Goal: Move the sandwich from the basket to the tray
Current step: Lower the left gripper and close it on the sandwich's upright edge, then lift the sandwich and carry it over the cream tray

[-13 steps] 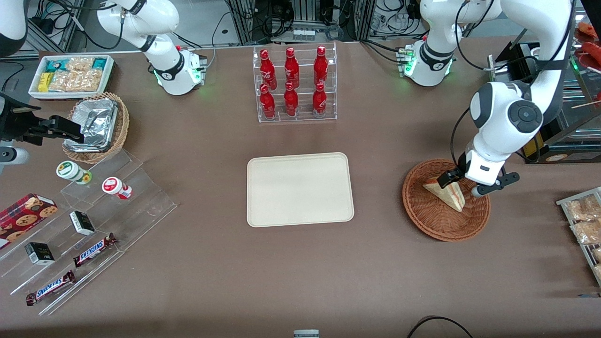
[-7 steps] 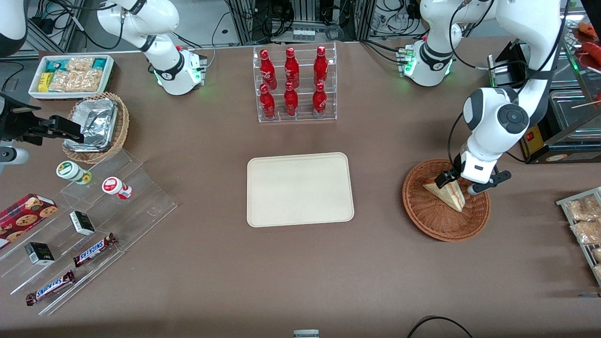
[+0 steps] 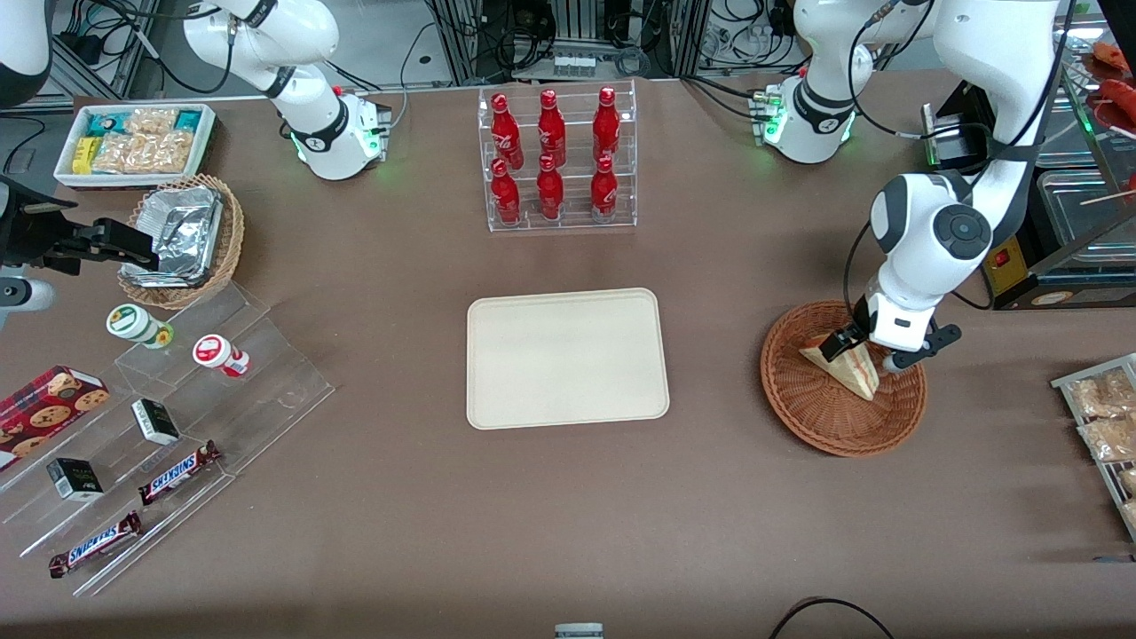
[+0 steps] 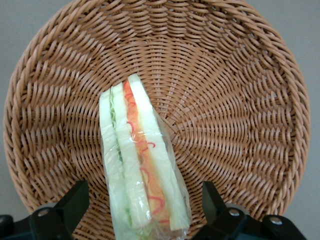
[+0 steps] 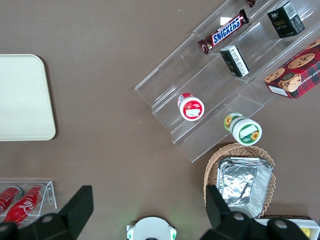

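The sandwich (image 3: pixel 849 372), a clear-wrapped pale wedge with red, orange and green filling, lies in the round reddish-brown wicker basket (image 3: pixel 803 417) toward the working arm's end of the table. My left gripper (image 3: pixel 865 353) is low over the basket and open, with one black finger on each side of the sandwich. In the left wrist view the sandwich (image 4: pixel 140 160) lies between the fingers (image 4: pixel 75 200) with a gap on both sides, on the basket's woven floor (image 4: pixel 240 100). The cream tray (image 3: pixel 566 358) lies bare at the table's middle; its corner shows in the right wrist view (image 5: pixel 22 97).
A clear rack of red bottles (image 3: pixel 557 160) stands farther from the front camera than the tray. Packets on a rack (image 3: pixel 1105 417) and a black appliance (image 3: pixel 1047 231) flank the basket. A tan basket of foil trays (image 3: pixel 182 235), a white bin (image 3: pixel 133 142) and acrylic snack steps (image 3: pixel 177 426) lie toward the parked arm's end.
The left arm's wrist has moved down, bringing the open gripper more squarely astride the sandwich. The sandwich and basket have not moved.
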